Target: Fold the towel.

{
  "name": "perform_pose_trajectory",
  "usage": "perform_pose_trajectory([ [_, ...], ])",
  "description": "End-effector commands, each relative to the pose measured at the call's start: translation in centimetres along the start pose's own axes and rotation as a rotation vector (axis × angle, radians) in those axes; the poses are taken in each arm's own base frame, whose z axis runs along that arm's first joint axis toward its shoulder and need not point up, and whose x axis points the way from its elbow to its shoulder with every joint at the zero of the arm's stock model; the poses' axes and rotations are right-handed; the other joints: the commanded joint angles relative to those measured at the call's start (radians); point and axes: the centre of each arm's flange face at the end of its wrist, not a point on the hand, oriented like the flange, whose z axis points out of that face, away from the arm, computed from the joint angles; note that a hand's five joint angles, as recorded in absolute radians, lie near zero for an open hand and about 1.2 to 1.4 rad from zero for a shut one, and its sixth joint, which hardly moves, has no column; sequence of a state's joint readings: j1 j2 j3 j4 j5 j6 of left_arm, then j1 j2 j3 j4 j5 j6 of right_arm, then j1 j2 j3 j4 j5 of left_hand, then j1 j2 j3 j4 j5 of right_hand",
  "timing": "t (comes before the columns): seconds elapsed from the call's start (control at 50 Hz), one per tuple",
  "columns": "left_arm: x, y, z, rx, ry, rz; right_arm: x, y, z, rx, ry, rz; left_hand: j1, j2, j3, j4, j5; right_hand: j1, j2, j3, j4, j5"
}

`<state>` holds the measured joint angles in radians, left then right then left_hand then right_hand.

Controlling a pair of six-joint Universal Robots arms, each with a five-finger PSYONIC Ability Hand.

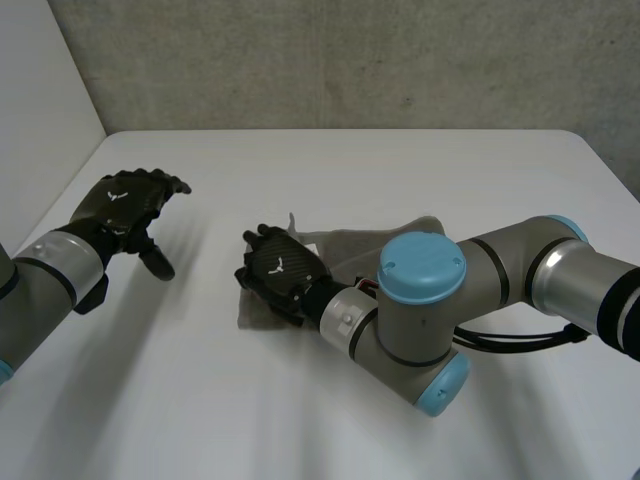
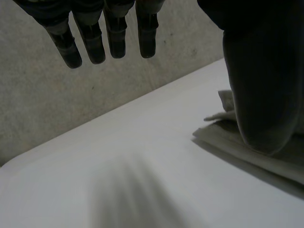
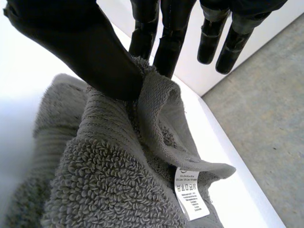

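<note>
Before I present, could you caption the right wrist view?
Right hand pinching a grey towel, its care label showing.

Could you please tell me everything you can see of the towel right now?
The towel is grey terry cloth with a looped pile, and a white care label is sewn at one edge. It lies bunched and partly folded near the middle of the white table. The right hand is on it, pinching a raised fold between thumb and fingers. The left hand is apart from it, open.
</note>
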<state>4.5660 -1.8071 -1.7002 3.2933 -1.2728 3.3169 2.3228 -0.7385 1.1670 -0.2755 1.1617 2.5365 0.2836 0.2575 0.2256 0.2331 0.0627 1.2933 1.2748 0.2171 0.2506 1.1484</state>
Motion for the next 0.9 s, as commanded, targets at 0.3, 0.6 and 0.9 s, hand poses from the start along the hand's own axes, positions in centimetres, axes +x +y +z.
perform_pose_trajectory([
  [0.3,0.1,-0.4,0.1,0.011,0.002,-0.034,0.6,-2.2,0.9,0.107,-0.01,0.13,-0.088,-0.062,-0.051,-0.059,-0.041,0.103,0.122,-0.043,-0.076,0.073],
  [0.6,0.6,-0.4,0.1,0.013,0.017,-0.033,1.5,-1.2,-1.0,-0.01,0.09,0.139,-0.088,-0.062,-0.051,-0.059,-0.041,-1.119,-1.1,-0.043,-0.076,-1.148],
  [0.9,3.6,-0.8,-0.5,0.029,0.096,-0.015,10.9,3.0,-12.3,-0.299,0.396,0.259,-0.085,-0.059,-0.051,-0.059,-0.038,-1.119,-1.1,-0.043,-0.076,-1.148],
])
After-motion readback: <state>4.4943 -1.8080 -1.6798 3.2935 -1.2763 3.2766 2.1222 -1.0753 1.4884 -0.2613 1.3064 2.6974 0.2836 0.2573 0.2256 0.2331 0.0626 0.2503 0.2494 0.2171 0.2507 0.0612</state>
